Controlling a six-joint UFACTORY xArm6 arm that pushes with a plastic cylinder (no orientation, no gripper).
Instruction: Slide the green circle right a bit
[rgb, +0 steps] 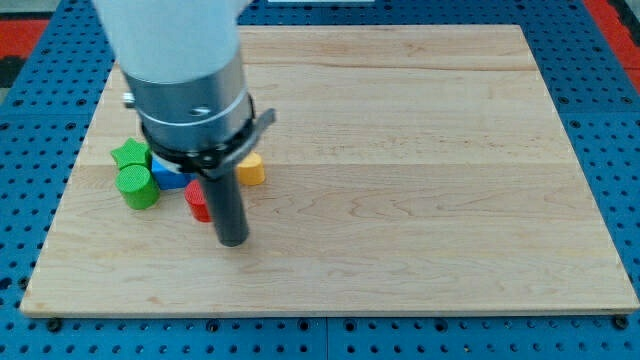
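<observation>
The green circle (138, 186) is a short green cylinder at the view's left side of the wooden board (400, 150). A green star-shaped block (129, 154) lies just above it. A blue block (166, 173) sits to its right, partly hidden by the arm. A red block (197, 199) is right of that, partly behind the rod. A yellow block (250, 168) lies further right. My tip (232, 241) rests on the board below and to the right of the red block, well right of the green circle and apart from it.
The arm's grey and white body (190, 80) covers the board's upper left and hides part of the block cluster. Blue pegboard (600, 60) surrounds the board. The board's bottom edge (330, 316) runs near the view's bottom.
</observation>
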